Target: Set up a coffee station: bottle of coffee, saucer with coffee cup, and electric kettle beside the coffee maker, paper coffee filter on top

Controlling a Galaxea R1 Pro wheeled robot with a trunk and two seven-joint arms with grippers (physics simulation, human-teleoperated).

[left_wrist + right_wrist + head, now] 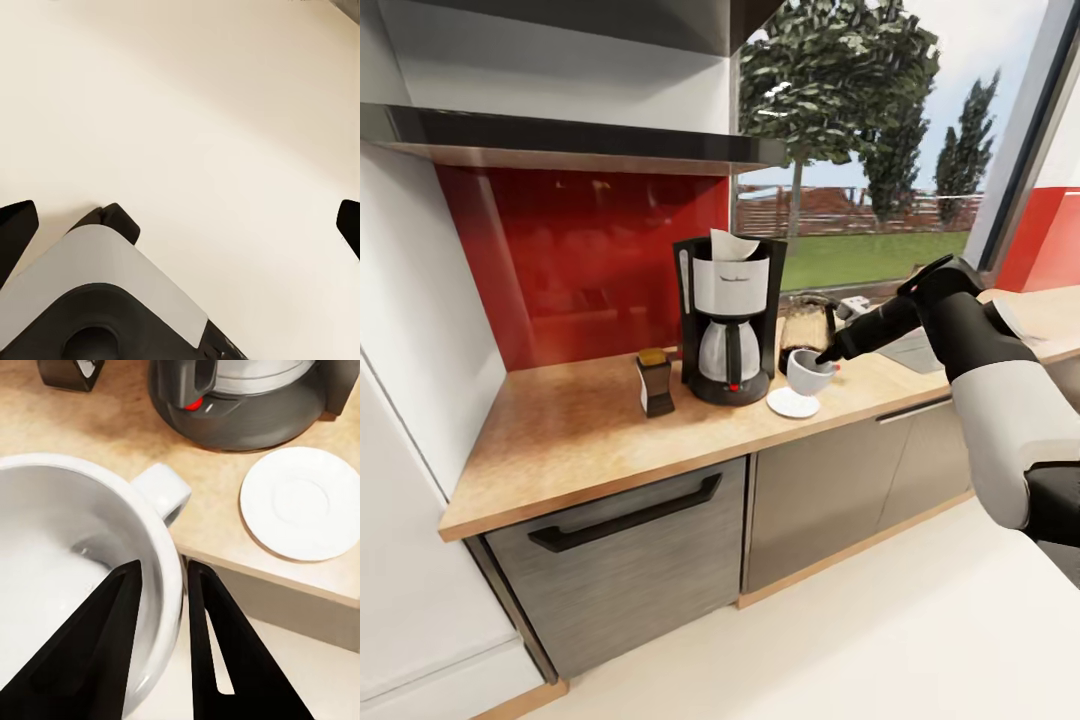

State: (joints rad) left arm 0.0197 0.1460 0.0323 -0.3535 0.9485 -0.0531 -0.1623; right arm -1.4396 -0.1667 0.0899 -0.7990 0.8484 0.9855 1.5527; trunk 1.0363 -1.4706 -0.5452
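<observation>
Cup: coffee cup (67, 562) is held by the right gripper (161, 585), one finger inside the bowl and one outside, clamped on the rim; in the head view it hangs tilted just above the saucer (792, 403), not yet set down.
Saucer: lies at the front edge of the kitchen countertop (560, 440), just beside the coffee maker (726, 318) on its window side; that part looks done.
Coffee maker: stands toward the back of the countertop, against the red wall panel (580, 260).
Filter: paper coffee filter (731, 245) sits on top of the machine; done, by the look of it.
Bottle: bottle of coffee (654, 383) stands on the countertop just beside the machine, on the side away from the window; done.
Kettle: electric kettle (806, 325) stands just behind the cup and beside the machine; seemingly placed.
Left gripper: left gripper (180, 221) hangs over pale floor (225, 112), fingers wide apart, holding nothing.
Remaining: judged from this, only lowering the cup onto the saucer and letting go is left.
</observation>
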